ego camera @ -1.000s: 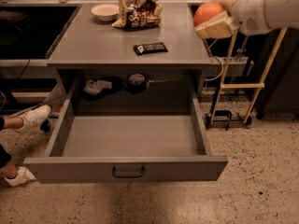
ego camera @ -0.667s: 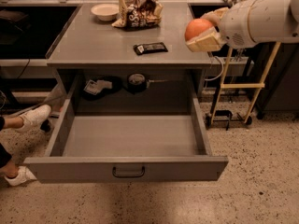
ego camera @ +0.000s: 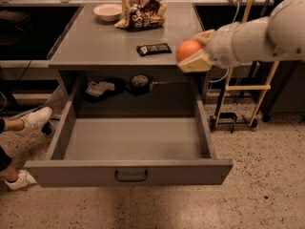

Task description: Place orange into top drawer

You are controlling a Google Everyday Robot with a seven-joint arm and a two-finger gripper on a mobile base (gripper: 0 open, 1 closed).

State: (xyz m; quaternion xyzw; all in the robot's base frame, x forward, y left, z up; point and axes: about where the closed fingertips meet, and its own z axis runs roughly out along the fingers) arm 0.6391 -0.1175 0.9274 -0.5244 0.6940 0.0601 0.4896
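Gripper [ego camera: 192, 60] pinches the orange [ego camera: 187, 49] above the drawer's [ego camera: 133, 140] back right corner. It should carry it over the drawer's middle and lower before letting go.

The grey table [ego camera: 95, 46] stands on the speckled floor [ego camera: 267, 185], and at its back edge sits a white bowl [ego camera: 107, 11] with a crinkled snack bag [ego camera: 142, 12] just beside it on the right. Nearer the front lies a dark wrapped bar [ego camera: 153, 48], flat and well apart from the other two. The top drawer [ego camera: 128, 171] is pulled wide open below, and the hand [ego camera: 193, 57] hovers at the table's front right corner, clasping the orange [ego camera: 188, 48].
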